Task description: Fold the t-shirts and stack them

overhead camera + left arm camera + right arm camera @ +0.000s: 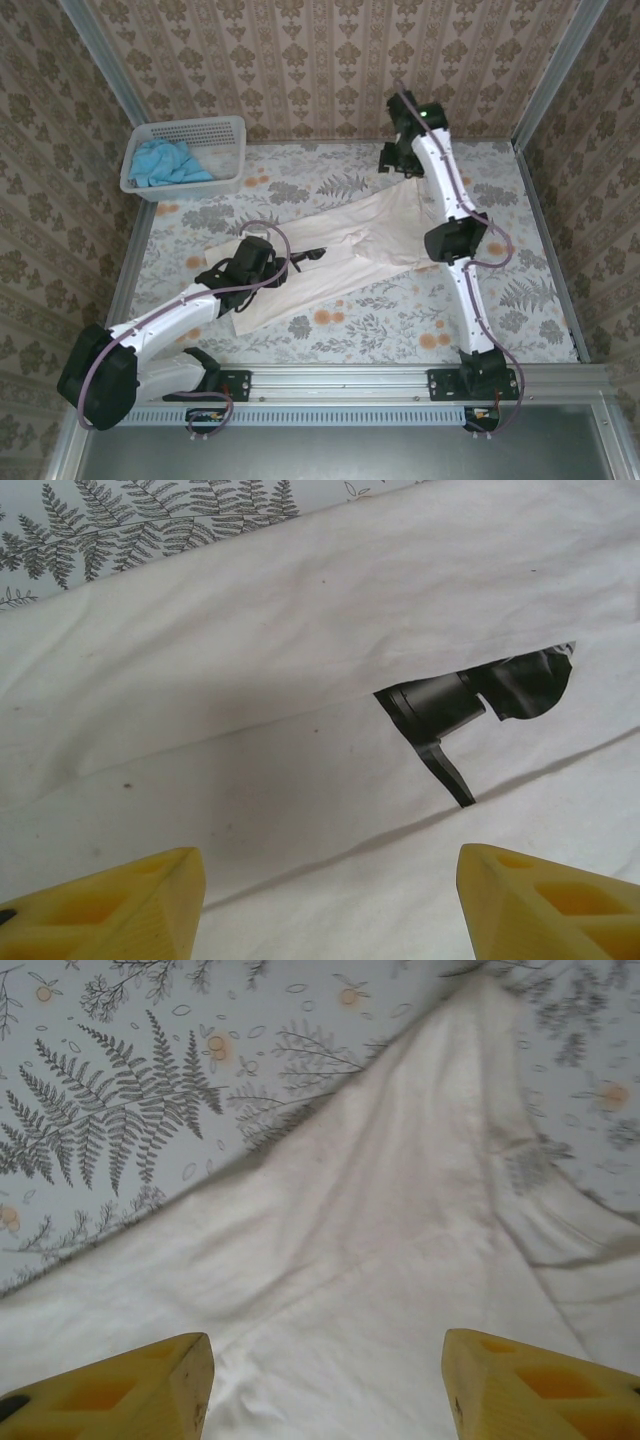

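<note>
The cream shirt lies slantwise on the desk, long axis running from the left tool to the right tool, both part open, empty, over its cloth.

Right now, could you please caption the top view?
Left gripper and right gripper over cream shirt; blue shirt in basket.

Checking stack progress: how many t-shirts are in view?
2. The cream t-shirt lies across the middle of the table; the blue t-shirt sits crumpled in the basket at the far left corner. Others could be hidden beneath it.
</note>
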Action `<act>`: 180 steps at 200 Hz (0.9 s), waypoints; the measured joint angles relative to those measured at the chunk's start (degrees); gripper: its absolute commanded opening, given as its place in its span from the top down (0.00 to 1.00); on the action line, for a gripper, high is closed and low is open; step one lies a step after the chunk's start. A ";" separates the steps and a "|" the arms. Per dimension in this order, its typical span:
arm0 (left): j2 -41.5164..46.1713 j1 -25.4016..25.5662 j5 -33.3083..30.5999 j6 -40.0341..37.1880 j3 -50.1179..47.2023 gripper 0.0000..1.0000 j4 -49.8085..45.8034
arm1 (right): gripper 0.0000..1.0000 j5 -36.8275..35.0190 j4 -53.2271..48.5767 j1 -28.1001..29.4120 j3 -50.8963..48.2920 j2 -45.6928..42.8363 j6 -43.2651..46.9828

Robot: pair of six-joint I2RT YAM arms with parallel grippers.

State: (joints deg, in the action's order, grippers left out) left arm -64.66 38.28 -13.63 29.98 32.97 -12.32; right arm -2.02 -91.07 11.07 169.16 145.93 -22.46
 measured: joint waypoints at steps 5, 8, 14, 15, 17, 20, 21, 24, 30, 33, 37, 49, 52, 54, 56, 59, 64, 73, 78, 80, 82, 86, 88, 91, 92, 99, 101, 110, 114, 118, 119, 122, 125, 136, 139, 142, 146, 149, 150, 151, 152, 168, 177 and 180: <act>0.00 0.00 0.17 0.00 0.00 0.32 0.02 | 0.36 0.81 0.11 -0.90 -1.68 -1.60 0.28; 0.00 0.00 0.22 0.00 0.00 0.32 0.02 | 0.36 1.51 0.39 -1.70 -3.34 -3.08 0.57; 0.00 0.00 0.37 0.00 0.00 0.32 0.02 | 0.34 2.45 0.90 -3.02 -6.16 -5.64 1.16; 0.00 0.00 0.37 0.00 0.00 0.32 0.02 | 0.33 2.56 0.96 -3.19 -6.54 -5.95 1.22; 0.00 0.00 0.37 0.00 0.00 0.32 0.02 | 0.33 2.75 1.11 -3.61 -7.56 -6.88 1.40; 0.00 0.00 0.39 0.00 0.00 0.32 0.07 | 0.32 2.91 1.36 -4.17 -9.35 -8.57 1.70; 0.00 0.00 0.42 0.00 0.00 0.32 0.07 | 0.31 2.93 1.44 -4.28 -9.75 -8.87 1.79; 0.00 0.00 0.44 0.00 0.00 0.32 0.11 | 0.31 2.91 1.60 -4.87 -11.08 -10.14 2.03; 0.00 0.00 0.59 -0.02 0.00 0.32 0.20 | 0.30 2.86 2.49 -6.05 -14.78 -13.29 2.80; 0.00 0.00 0.63 0.00 0.00 0.32 0.28 | 0.30 2.86 3.06 -6.56 -16.76 -14.93 2.82; 0.00 0.00 0.79 0.00 0.00 0.32 0.37 | 0.29 2.86 3.76 -7.08 -19.69 -17.27 3.26; -0.07 0.02 1.27 -0.02 0.00 0.31 0.63 | 0.27 3.15 6.51 -7.67 -28.72 -24.15 3.65; -0.13 0.02 1.40 0.00 0.00 0.31 0.74 | 0.27 3.41 7.28 -7.65 -31.34 -26.27 3.67; -0.17 0.07 1.46 0.00 0.00 0.31 0.83 | 0.26 3.50 7.85 -7.61 -32.68 -27.17 3.67; -0.22 0.07 1.51 0.00 0.00 0.31 0.90 | 0.26 3.80 8.81 -7.48 -34.67 -28.48 3.76; -0.37 0.11 1.68 -0.02 0.02 0.31 1.07 | 0.25 3.98 9.94 -7.34 -37.27 -30.36 3.67; -0.59 0.22 1.88 0.00 0.02 0.31 1.27 | 0.24 4.42 12.50 -6.97 -42.56 -33.70 3.50; -1.16 0.44 2.19 -0.04 0.07 0.31 1.60 | 0.23 5.05 17.38 -6.60 -52.50 -39.87 2.32; -1.46 0.63 2.38 -0.07 0.07 0.31 1.73 | 0.23 5.60 20.52 -6.40 -58.31 -43.12 1.57; -1.68 0.70 2.43 -0.11 0.07 0.31 1.75 | 0.23 5.60 21.44 -6.38 -60.08 -44.11 1.03; -1.75 0.72 2.47 -0.15 0.07 0.31 1.75 | 0.23 6.03 23.04 -6.27 -62.53 -45.40 0.74; -2.03 0.79 2.71 -0.17 0.09 0.30 1.77 | 0.23 6.29 25.55 -6.27 -67.30 -47.84 -0.42; -2.12 0.85 2.78 -0.20 0.09 0.30 1.75 | 0.23 6.56 26.56 -6.29 -68.91 -48.61 -0.83; -2.27 0.98 2.91 -0.20 0.09 0.30 1.77 | 0.23 6.91 28.98 -6.43 -72.72 -50.36 -1.57; -2.32 1.01 2.93 -0.20 0.09 0.30 1.79 | 0.23 6.93 29.40 -6.49 -73.42 -50.66 -1.84; -2.67 1.09 3.17 -0.20 0.09 0.30 1.86 | 0.26 7.54 33.83 -7.13 -80.46 -53.22 -3.91; -2.75 1.16 3.26 -0.22 0.09 0.30 1.86 | 0.26 7.67 34.56 -7.26 -81.66 -53.55 -4.39; -3.04 1.38 3.43 -0.22 0.11 0.30 1.97 | 0.29 8.33 39.04 -8.28 -88.39 -54.38 -7.17; -3.21 1.44 3.48 -0.22 0.11 0.30 2.03 | 0.31 8.46 40.61 -8.57 -90.38 -53.99 -8.00; -3.30 1.49 3.63 -0.24 0.13 0.30 2.10 | 0.32 8.59 42.40 -8.85 -92.28 -53.37 -9.18; -3.32 1.49 3.63 -0.24 0.13 0.30 2.12 | 0.32 8.61 42.69 -8.90 -92.56 -53.18 -9.29; -3.43 1.51 3.65 -0.24 0.13 0.30 2.12 | 0.33 8.66 43.71 -9.11 -93.57 -52.46 -9.75; -3.52 1.51 3.67 -0.26 0.15 0.30 2.12 | 0.34 8.74 44.96 -9.38 -94.64 -51.58 -10.71; -3.87 1.55 3.87 -0.39 0.20 0.30 2.14 | 0.36 8.87 48.33 -9.75 -96.65 -48.33 -12.50; -3.93 1.57 3.93 -0.42 0.20 0.30 2.14 | 0.37 8.94 49.07 -9.77 -96.91 -47.39 -12.98; -4.00 1.60 4.02 -0.42 0.20 0.30 2.12 | 0.37 8.98 49.99 -9.77 -97.09 -46.31 -13.44; -4.02 1.64 4.02 -0.44 0.22 0.30 2.12 | 0.37 9.01 50.99 -9.75 -97.24 -45.29 -13.88; -4.02 1.68 4.04 -0.44 0.22 0.30 2.12 | 0.37 9.03 51.74 -9.73 -97.29 -44.46 -14.19; -4.02 1.70 4.04 -0.44 0.22 0.30 2.12 | 0.37 9.03 52.02 -9.68 -97.29 -44.17 -14.43; -4.02 1.75 4.04 -0.44 0.22 0.30 2.14 | 0.37 9.03 52.19 -9.68 -97.29 -44.00 -14.53; -4.04 1.75 4.04 -0.44 0.22 0.29 2.12 | 0.37 9.03 52.37 -9.68 -97.29 -43.82 -14.60; -4.09 2.10 4.17 -0.59 0.35 0.29 2.14 | 0.36 8.96 56.11 -9.31 -97.24 -40.79 -15.89; -4.20 2.23 4.26 -0.66 0.50 0.29 2.16 | 0.35 8.83 57.29 -9.14 -96.87 -39.50 -16.44; -4.22 2.27 4.26 -0.66 0.55 0.29 2.14 | 0.35 8.70 57.68 -8.98 -96.56 -38.86 -16.65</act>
State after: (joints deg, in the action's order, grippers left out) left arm -68.88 40.56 -9.37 29.32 33.52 -10.17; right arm 6.68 -33.39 2.09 72.60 107.07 -39.11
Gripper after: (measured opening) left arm 0.706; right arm 0.639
